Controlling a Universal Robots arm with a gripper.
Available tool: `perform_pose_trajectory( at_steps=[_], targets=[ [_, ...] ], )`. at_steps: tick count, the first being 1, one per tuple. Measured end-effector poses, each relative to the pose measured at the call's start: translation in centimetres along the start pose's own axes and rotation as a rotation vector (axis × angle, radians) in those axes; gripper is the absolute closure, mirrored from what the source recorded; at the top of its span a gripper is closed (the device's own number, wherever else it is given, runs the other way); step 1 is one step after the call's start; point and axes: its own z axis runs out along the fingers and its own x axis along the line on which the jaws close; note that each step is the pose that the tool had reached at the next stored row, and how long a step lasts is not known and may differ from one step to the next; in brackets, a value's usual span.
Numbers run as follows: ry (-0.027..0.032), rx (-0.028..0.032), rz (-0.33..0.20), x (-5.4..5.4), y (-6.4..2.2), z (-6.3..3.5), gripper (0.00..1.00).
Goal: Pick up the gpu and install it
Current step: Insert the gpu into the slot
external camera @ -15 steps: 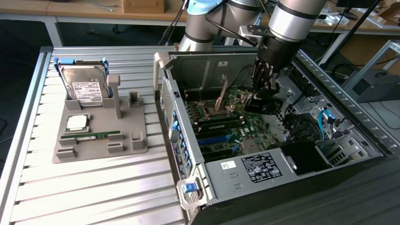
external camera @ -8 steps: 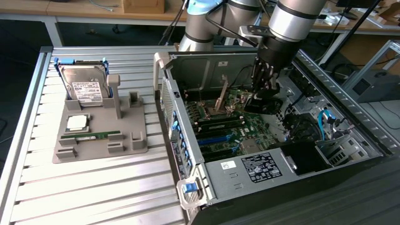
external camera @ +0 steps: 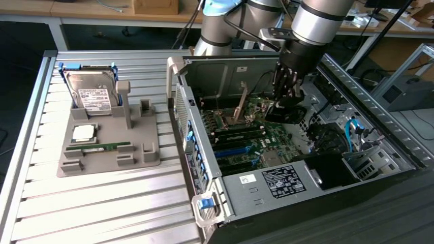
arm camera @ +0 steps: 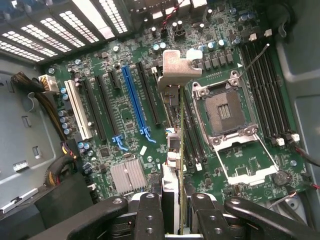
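Observation:
My gripper [external camera: 285, 100] is down inside the open computer case [external camera: 271, 179], shut on the gpu [external camera: 280, 113], which shows as a dark block under the fingers. In the wrist view the gpu [arm camera: 173, 75] is seen edge-on between the black fingers [arm camera: 150, 212], its silvery end bracket at the far end. It hangs upright over the motherboard [arm camera: 125, 150], above the black slots between the long blue slot [arm camera: 134, 100] and the empty CPU socket [arm camera: 225, 107]. I cannot tell whether its edge touches a slot.
Outside the case, on the exterior view's left, a grey holder [external camera: 109, 165] carries a silver hard drive [external camera: 91, 94], a CPU chip [external camera: 84, 133] and a narrow green memory stick [external camera: 100, 147]. Case walls, cable bundles [arm camera: 55, 105] and a silver heatsink [arm camera: 128, 176] surround the card.

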Motion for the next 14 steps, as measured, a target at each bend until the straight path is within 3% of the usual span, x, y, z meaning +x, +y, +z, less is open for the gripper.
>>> perform_pose_trajectory(
  at_steps=[14],
  targets=[
    [0.0003,0.0024,-0.043,0.00,0.00,0.00,0.73]
  ],
)
